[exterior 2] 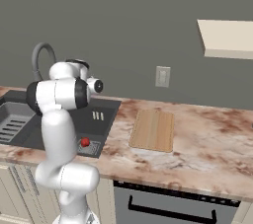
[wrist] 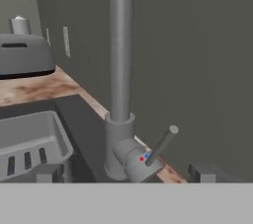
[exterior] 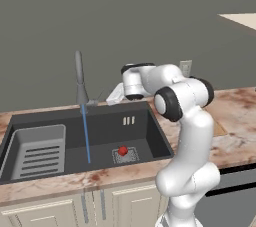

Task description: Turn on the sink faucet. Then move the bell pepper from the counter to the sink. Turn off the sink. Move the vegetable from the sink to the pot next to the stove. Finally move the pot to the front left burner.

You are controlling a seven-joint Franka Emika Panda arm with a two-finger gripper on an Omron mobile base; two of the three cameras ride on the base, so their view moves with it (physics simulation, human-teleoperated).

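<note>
A: While water runs in a thin blue stream (exterior: pixel 86 136) from the sink faucet (exterior: pixel 79 78) into the sink (exterior: pixel 155 136), where is the bell pepper?

B: The bell pepper (exterior: pixel 123 150) sits on the drain grate (exterior: pixel 126 155) at the bottom of the sink, so the next step looks to be shutting the water off.

A: And the end effector?

B: The end effector (wrist: pixel 123 177) hangs by the faucet base with its fingers spread wide apart, holding nothing. From the hand view, the lever (wrist: pixel 160 145) juts out at a slant, just above the gap between the fingertips (wrist: pixel 201 173).

A: How should that lever handle?

B: It looks thin, stiff and smooth metal, so I judge a push near its rounded tip would give the most leverage. Squeezing it seems unnecessary.

A: And the pepper afterwards?

B: Light, glossy and now probably wet, so it may slip. I would close across its widest part from above. The slotted tray (exterior: pixel 40 151) lies well apart from it, at the sink's other end. The bench (exterior: pixel 235 116) around the sink is pinkish marble.
</note>
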